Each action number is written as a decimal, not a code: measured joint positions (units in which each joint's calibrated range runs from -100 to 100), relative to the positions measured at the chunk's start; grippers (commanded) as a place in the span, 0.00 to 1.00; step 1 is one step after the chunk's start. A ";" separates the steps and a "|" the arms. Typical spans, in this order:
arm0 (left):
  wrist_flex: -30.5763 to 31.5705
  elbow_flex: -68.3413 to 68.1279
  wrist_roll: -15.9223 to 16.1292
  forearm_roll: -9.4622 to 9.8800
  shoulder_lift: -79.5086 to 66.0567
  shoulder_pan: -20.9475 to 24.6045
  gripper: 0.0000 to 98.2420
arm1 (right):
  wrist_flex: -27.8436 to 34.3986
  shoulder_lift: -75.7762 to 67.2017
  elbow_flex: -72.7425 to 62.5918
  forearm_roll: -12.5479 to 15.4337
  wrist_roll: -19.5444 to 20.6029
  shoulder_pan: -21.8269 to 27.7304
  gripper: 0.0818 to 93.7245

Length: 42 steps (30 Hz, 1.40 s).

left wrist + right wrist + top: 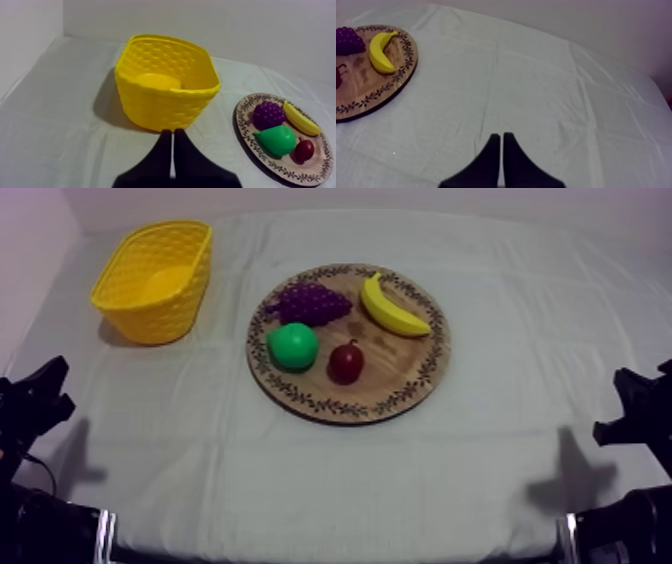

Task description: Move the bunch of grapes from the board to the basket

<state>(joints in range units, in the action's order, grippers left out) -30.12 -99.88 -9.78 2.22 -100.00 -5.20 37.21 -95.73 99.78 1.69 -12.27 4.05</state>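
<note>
Start of pick: 2 closed tools, fruit untouched.
Nearest, left gripper (pixel 172 134) and right gripper (pixel 501 136) sit far apart; beyond, bunch of grapes (pixel 310 303) lies on wooden board (pixel 392 380), probably light, hard, knobbly: pinch across its wide middle; yellow basket (pixel 160 318) farthest.

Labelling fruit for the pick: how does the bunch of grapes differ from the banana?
The bunch of grapes is purple and knobbly; the banana is yellow and smooth. The grapes form a rounded cluster; the banana is a long curve. The grapes lie on the side of the wooden board nearer the yellow basket, the banana on the side away from it. Both rest on the board.
</note>
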 measured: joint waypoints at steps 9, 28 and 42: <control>-2.73 0.00 4.60 0.00 0.00 1.47 0.00 | 0.00 0.00 0.00 0.00 0.00 0.00 0.00; 0.73 8.05 4.41 0.86 8.14 1.55 0.00 | 0.00 0.00 0.00 0.00 0.00 0.00 0.00; 0.82 29.94 5.59 0.99 29.51 -0.90 0.00 | 0.00 0.00 0.00 0.00 0.00 0.00 0.00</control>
<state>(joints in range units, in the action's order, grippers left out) -29.30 -69.94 -4.19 3.20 -70.49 -6.09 37.21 -95.73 99.78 1.69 -12.27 4.05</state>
